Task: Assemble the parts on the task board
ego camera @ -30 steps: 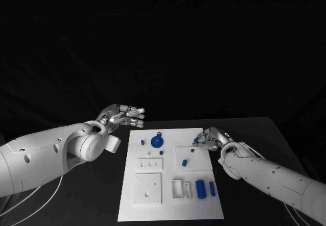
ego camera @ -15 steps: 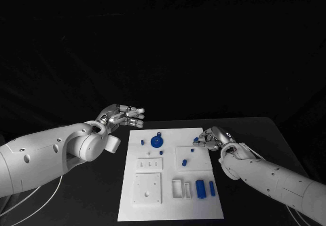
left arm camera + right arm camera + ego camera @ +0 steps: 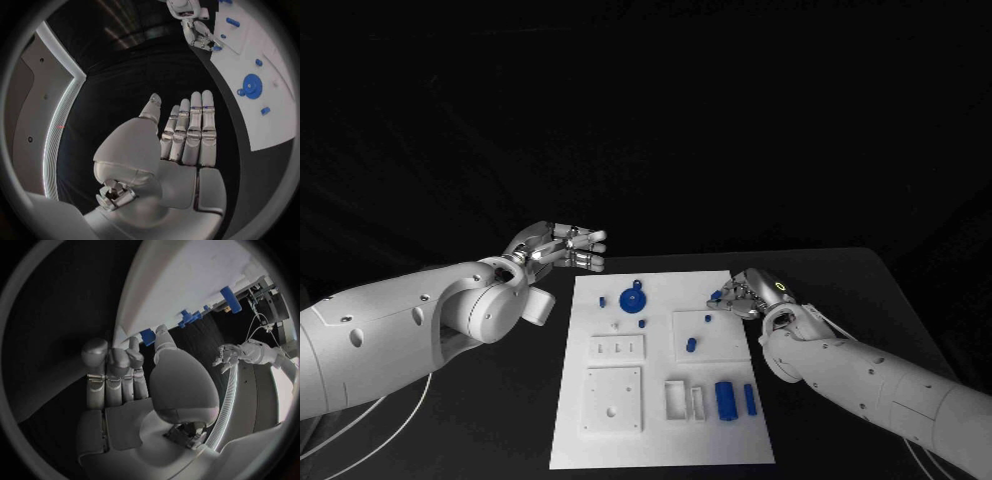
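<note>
— Where is the task board?

— The white task board (image 3: 664,440) lies flat in the middle of the black table (image 3: 848,270), its long side running away from the robot. Blue parts sit on it: a round disc with a small knob (image 3: 632,298) near the far end, a small peg (image 3: 692,346) on a raised white square (image 3: 711,336), and two cylinders (image 3: 727,400) lying flat beside empty slots at the near right.

— And the right hand?

— The right hand (image 3: 743,293) rests at the board's far right edge, fingers curled in around a small blue piece (image 3: 148,336). In the right wrist view the fingertips (image 3: 132,344) touch that piece at the board's rim, so it looks pinched.

— The left one?

— The left hand (image 3: 563,246) hovers off the board's far left corner, apart from it, palm bare, fingers (image 3: 190,127) straight and side by side, holding nothing.
</note>
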Controlling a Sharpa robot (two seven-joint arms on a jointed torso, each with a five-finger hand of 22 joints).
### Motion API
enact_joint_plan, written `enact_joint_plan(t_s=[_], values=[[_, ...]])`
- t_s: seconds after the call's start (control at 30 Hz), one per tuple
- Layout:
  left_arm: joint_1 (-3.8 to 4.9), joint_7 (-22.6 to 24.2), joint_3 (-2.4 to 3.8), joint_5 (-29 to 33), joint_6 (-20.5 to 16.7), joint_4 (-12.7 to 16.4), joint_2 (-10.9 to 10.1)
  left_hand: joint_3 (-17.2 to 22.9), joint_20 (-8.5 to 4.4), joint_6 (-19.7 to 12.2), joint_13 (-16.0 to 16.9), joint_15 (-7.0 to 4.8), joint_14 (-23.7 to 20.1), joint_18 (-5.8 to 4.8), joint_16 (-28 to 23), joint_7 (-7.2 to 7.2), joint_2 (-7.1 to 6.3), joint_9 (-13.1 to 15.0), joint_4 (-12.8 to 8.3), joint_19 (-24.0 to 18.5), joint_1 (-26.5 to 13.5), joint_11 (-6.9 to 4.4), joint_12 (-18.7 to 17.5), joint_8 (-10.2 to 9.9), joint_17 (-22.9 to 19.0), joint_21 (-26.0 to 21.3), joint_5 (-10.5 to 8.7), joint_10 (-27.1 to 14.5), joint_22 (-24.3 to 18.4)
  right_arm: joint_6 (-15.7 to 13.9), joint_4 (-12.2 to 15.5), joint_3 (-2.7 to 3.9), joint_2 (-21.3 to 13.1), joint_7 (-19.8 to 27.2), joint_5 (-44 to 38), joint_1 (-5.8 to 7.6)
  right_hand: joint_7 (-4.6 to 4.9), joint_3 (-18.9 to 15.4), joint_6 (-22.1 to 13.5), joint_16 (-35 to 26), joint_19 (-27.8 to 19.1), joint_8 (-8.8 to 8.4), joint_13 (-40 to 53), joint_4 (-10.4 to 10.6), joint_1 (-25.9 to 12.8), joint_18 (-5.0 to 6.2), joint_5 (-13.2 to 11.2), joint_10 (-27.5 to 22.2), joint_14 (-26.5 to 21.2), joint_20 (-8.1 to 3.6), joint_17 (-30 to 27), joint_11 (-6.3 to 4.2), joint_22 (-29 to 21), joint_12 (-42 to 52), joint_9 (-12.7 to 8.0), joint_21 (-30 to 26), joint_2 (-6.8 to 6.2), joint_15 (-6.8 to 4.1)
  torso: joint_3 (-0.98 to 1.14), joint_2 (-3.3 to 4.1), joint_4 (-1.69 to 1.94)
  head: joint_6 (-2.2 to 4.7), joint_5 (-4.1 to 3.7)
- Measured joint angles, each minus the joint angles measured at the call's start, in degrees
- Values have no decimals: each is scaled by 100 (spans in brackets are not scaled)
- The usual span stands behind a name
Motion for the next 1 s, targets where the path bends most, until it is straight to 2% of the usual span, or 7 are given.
enact_joint_plan(t_s=[0.3,0.43,0.57,0.7,0.87,0.93,1.0], values=[[-7,-6,0,-1,13,-9,8,0,0,0,0,0,0,0,0,0,0,0,0,0,0,0,0,0,0,0,0,0,0,-48,-17,-7,61,-96,-90,0,0,16,0,0,0,0,0,-16,-6,0,44,0,0,1,0,0,0,-21,124,0,6,0,-5,1,0,-8,-9],[-11,-9,0,-1,19,-17,11,0,0,0,0,0,0,0,0,0,0,0,0,0,0,0,0,0,0,0,0,0,0,-69,-27,-10,75,-126,-120,1,-29,138,29,-23,0,0,0,-137,44,1,67,7,0,1,-1,-7,0,-21,189,0,55,1,-5,1,0,-12,-9],[-16,-15,0,-2,27,-25,14,-16,21,0,0,0,0,2,0,0,0,0,-16,-21,0,0,0,0,0,0,0,0,-8,-84,-27,-15,83,-147,-145,1,-67,723,67,-23,21,-1,0,-379,188,0,-198,0,0,-20,-1,-41,0,-21,225,-1,200,-5,-4,1,-2,-17,-10],[-18,-24,0,-2,38,-27,15,-16,21,0,0,0,0,2,0,0,0,0,-16,-21,0,0,0,0,0,0,0,0,-8,-102,-15,-16,88,-150,-160,-1,-71,1515,69,-23,0,-50,11,-684,259,1,-245,8,1,-41,10,-73,0,-21,65,-1,268,-41,0,-2,-2,-18,-13],[-20,-39,0,-3,51,-31,16,-16,21,-21,0,0,0,2,0,21,0,0,-16,-21,0,0,0,0,0,0,0,0,-7,-125,3,-14,95,-137,-171,1,-60,2216,81,-23,0,-49,24,-1029,225,1,185,-2,1,-41,20,-81,0,-44,-231,25,262,-41,3,-3,-2,-15,-13],[-21,-47,0,-3,57,-32,16,-16,21,-21,0,0,0,3,0,21,0,0,-16,-21,0,0,0,0,0,0,0,0,-7,-130,7,-13,97,-126,-173,2,-47,2344,94,-23,0,-49,25,-1137,107,1,454,-14,1,-41,20,-69,0,-44,-347,24,257,-41,3,-4,-2,-15,-10],[-22,-53,0,-3,63,-32,17,-16,20,-21,0,0,0,2,0,21,0,0,-16,-21,0,0,0,0,0,0,0,0,-7,-130,7,-14,95,-120,-173,0,-33,2344,93,-22,0,-49,26,-1137,44,1,633,-38,1,-41,24,-45,0,-44,-455,24,289,-41,3,-4,-4,-14,-9]])
